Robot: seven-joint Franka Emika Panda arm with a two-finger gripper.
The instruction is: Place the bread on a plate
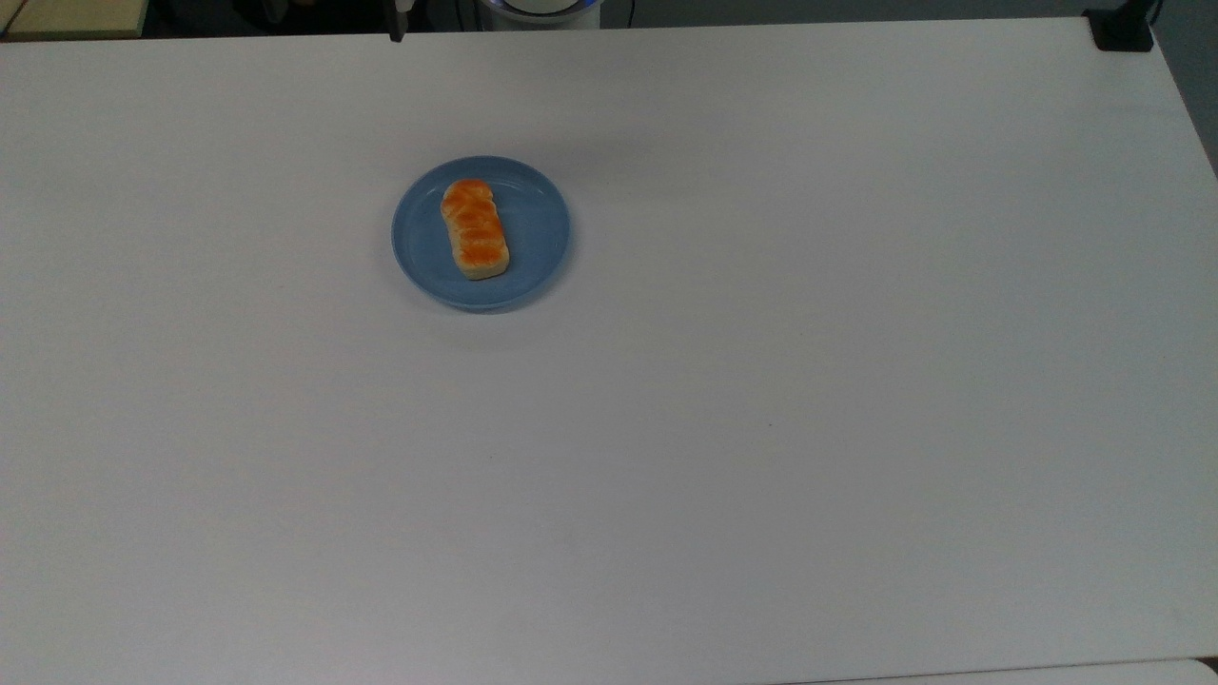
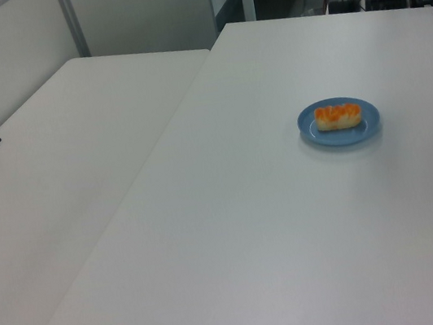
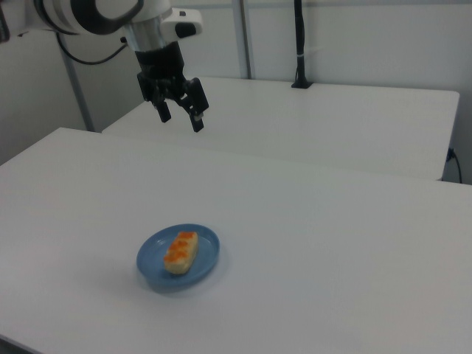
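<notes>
Bread (image 3: 180, 252) is lying flat on the plate (image 3: 206, 255), inside its rim, nothing touching it. Plate is sitting on the white table (image 3: 332, 243). Farther back, the pincer (image 3: 181, 115) is hanging high above the table, fingers spread, empty.

The bread (image 1: 474, 229), a small cream loaf with an orange-brown bumpy top, lies flat inside the round light-blue plate (image 1: 538, 228), slightly toward the top view's left of centre.
</notes>
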